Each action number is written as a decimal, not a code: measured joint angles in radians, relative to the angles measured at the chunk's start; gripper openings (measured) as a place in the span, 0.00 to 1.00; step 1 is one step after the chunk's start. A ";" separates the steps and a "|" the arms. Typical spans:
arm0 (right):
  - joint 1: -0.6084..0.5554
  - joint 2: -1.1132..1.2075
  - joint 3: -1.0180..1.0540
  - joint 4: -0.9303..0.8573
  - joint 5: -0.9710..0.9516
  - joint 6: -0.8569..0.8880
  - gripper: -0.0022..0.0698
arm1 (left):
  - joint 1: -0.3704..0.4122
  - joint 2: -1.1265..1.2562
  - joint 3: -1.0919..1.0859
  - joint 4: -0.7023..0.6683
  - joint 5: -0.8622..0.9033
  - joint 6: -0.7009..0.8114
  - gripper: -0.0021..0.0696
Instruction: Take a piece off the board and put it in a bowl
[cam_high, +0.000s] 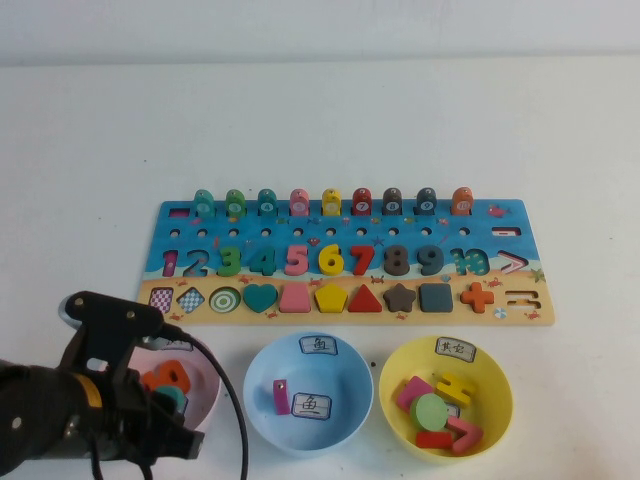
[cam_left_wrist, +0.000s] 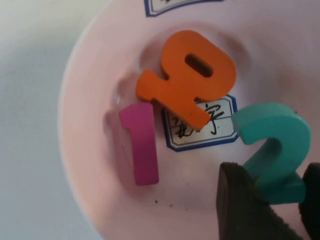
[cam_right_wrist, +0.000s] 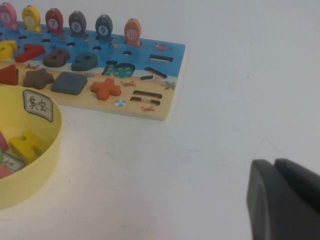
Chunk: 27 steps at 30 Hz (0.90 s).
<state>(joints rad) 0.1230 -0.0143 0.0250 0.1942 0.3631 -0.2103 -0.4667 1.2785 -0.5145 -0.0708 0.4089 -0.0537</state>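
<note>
The teal-green "2" (cam_left_wrist: 275, 145) is inside the pale pink bowl (cam_left_wrist: 90, 75), low over its floor. My left gripper (cam_left_wrist: 277, 187) is shut on the foot of the "2", one dark finger (cam_left_wrist: 240, 205) on each side. In the high view my left arm covers most of the pink bowl (cam_high: 207, 392) at the front left, and a bit of the teal piece (cam_high: 173, 398) shows. The long board (cam_high: 520, 215) lies across the middle of the table. My right gripper (cam_right_wrist: 274, 164) is shut and empty, above bare table to the right of the board (cam_right_wrist: 170, 100).
The pink bowl also holds an orange numeral (cam_left_wrist: 192, 75) and a magenta "1" (cam_left_wrist: 142, 145) over a white label (cam_left_wrist: 200, 125). A light blue bowl (cam_high: 308, 392) and a yellow bowl (cam_high: 445, 392) with several pieces stand to its right.
</note>
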 joint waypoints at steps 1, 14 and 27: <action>0.000 0.000 0.000 0.000 0.000 0.000 0.01 | 0.000 0.002 0.000 0.000 0.000 0.000 0.32; 0.000 0.000 0.000 0.000 0.002 0.000 0.01 | 0.000 0.003 -0.011 0.000 0.018 -0.036 0.32; 0.000 0.000 0.000 0.000 0.002 0.000 0.01 | 0.000 0.003 -0.011 0.000 0.016 -0.038 0.53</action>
<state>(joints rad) 0.1230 -0.0143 0.0250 0.1942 0.3648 -0.2103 -0.4667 1.2817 -0.5258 -0.0711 0.4247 -0.0919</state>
